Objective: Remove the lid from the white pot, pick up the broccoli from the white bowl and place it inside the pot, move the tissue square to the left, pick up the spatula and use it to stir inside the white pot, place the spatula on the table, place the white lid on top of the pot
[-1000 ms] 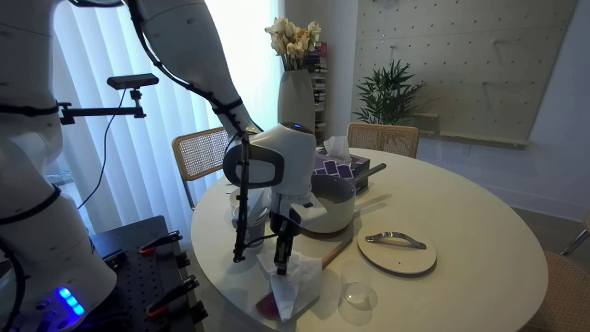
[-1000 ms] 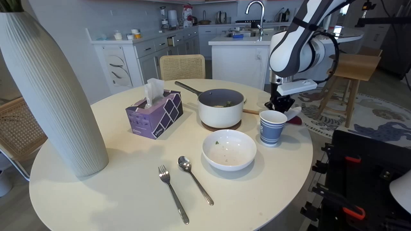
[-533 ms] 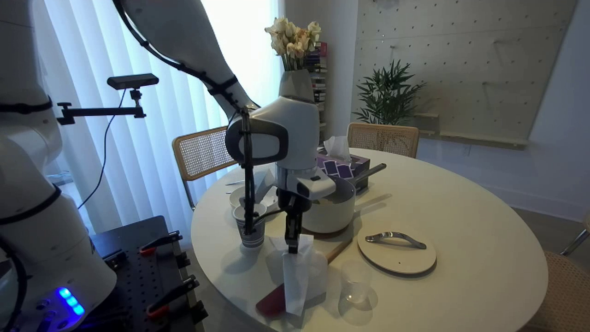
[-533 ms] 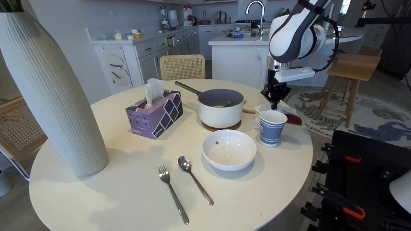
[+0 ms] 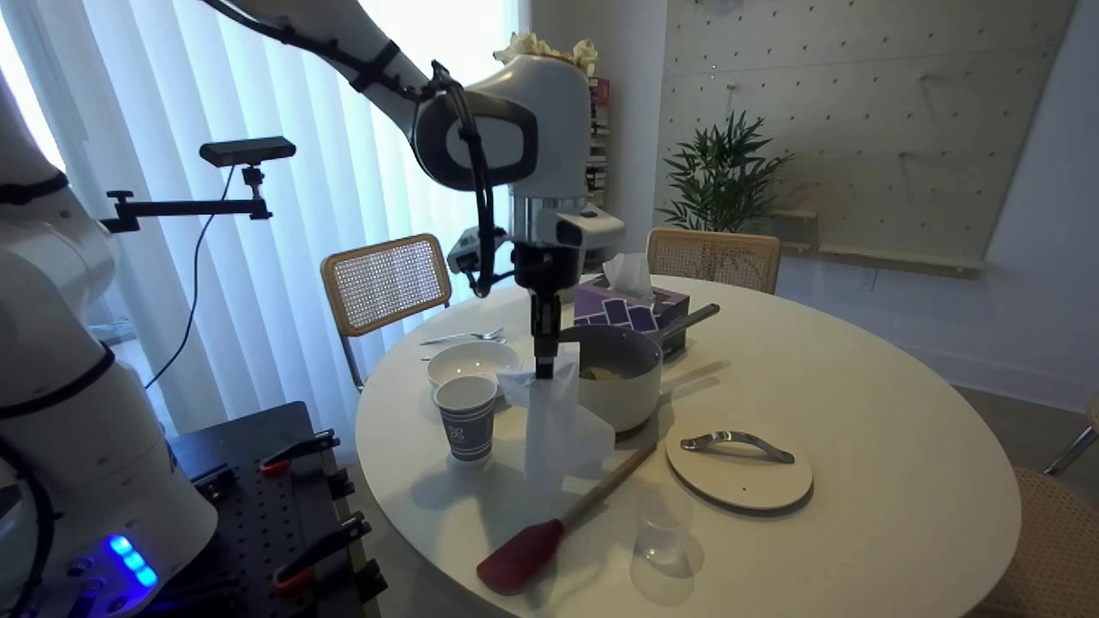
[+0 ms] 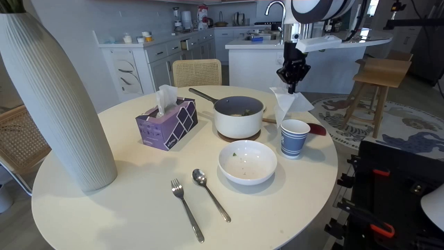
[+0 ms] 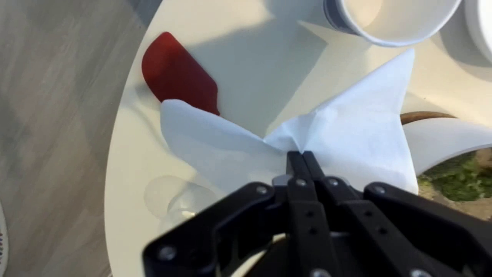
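Wrist view: gripper [image 7: 302, 154], fingers [image 7: 295, 161] clenched on tissue [image 7: 361, 130]
Spatula head [image 7: 178, 71] at the gripper's ten o'clock, white pot [image 7: 442, 134] at three.

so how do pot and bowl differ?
The pot stands on a brown disc; the bowl sits right on the table. The pot is grey inside with a long handle; the bowl is white inside with none. The pot holds green food; the bowl just specks. Both: white outside, round, uncovered.
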